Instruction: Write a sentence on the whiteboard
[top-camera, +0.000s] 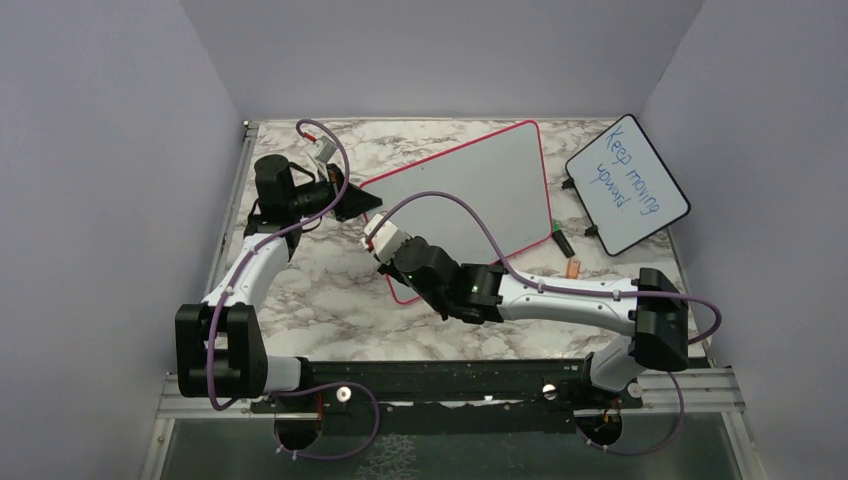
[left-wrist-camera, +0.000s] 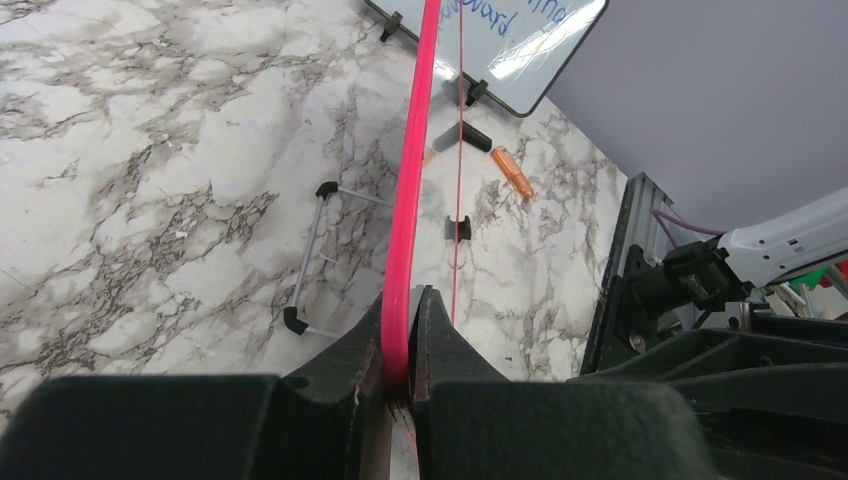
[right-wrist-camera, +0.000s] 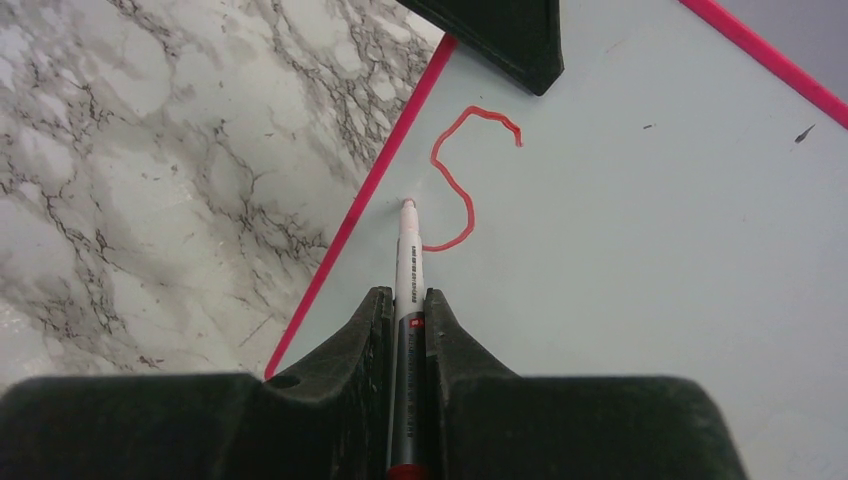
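Observation:
The whiteboard (top-camera: 470, 185), white with a red-pink frame, lies tilted across the middle of the marble table. My left gripper (top-camera: 352, 203) is shut on its frame at the board's left corner; in the left wrist view the pink frame edge (left-wrist-camera: 415, 150) runs up from between the pinched jaws of that gripper (left-wrist-camera: 408, 305). My right gripper (right-wrist-camera: 405, 305) is shut on a grey-and-white red marker (right-wrist-camera: 407, 260), whose tip rests on the board near its left edge. Of the sentence, only a red S-shaped stroke (right-wrist-camera: 455, 175) shows, just right of the tip.
A smaller black-framed board (top-camera: 628, 182) with blue writing lies at the back right. A dark marker (top-camera: 562, 240) and an orange piece (top-camera: 573, 267) lie between the two boards. A wire stand with black feet (left-wrist-camera: 310, 250) sits beside the pink frame. Walls enclose the table.

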